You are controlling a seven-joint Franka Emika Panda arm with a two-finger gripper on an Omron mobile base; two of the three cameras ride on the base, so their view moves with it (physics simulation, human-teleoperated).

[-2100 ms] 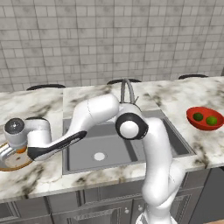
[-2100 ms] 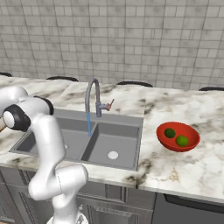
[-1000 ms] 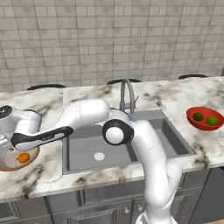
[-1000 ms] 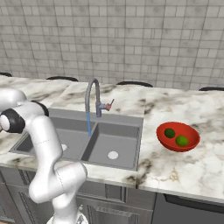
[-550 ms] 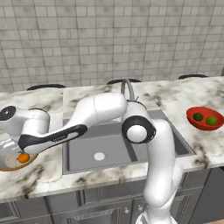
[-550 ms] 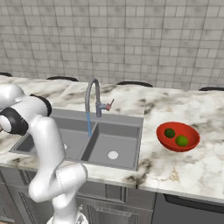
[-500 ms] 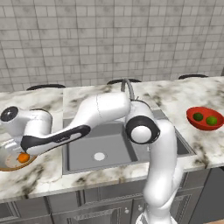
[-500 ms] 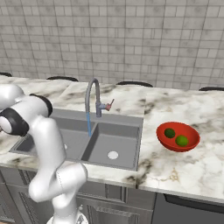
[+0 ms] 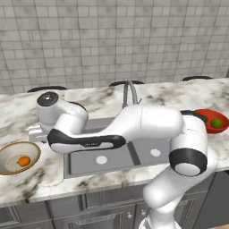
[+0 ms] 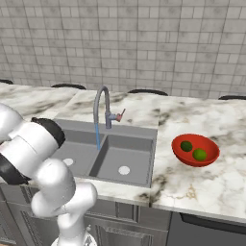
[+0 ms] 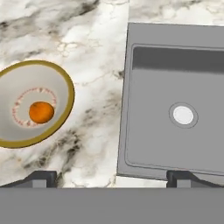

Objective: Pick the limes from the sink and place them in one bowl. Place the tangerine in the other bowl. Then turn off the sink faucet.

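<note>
The tangerine [image 11: 41,112] lies in the middle of the tan-rimmed bowl [image 11: 66,89], which stands on the counter left of the sink [image 11: 144,39]. My gripper [image 11: 110,178] hangs open and empty above the counter strip between that bowl and the sink's left basin. From the left base view, the tangerine [image 9: 24,161] sits in the tan bowl [image 9: 9,151] below and left of my hand. Both limes [image 10: 186,146] [image 10: 200,154] rest in the red bowl [image 10: 211,150] right of the sink [image 10: 144,139]. The faucet [image 10: 101,98] pours a thin blue stream into the basin.
Marble counter runs on both sides of the double sink, with a tiled wall behind. Each basin has a white drain [image 11: 183,115]. My forearm [image 9: 147,123] stretches across the sink in the left base view and hides much of it.
My hand has risen and drawn back from over the tan bowl toward the sink's left edge. The tangerine stays in the bowl. Limes and red bowl are unmoved.
</note>
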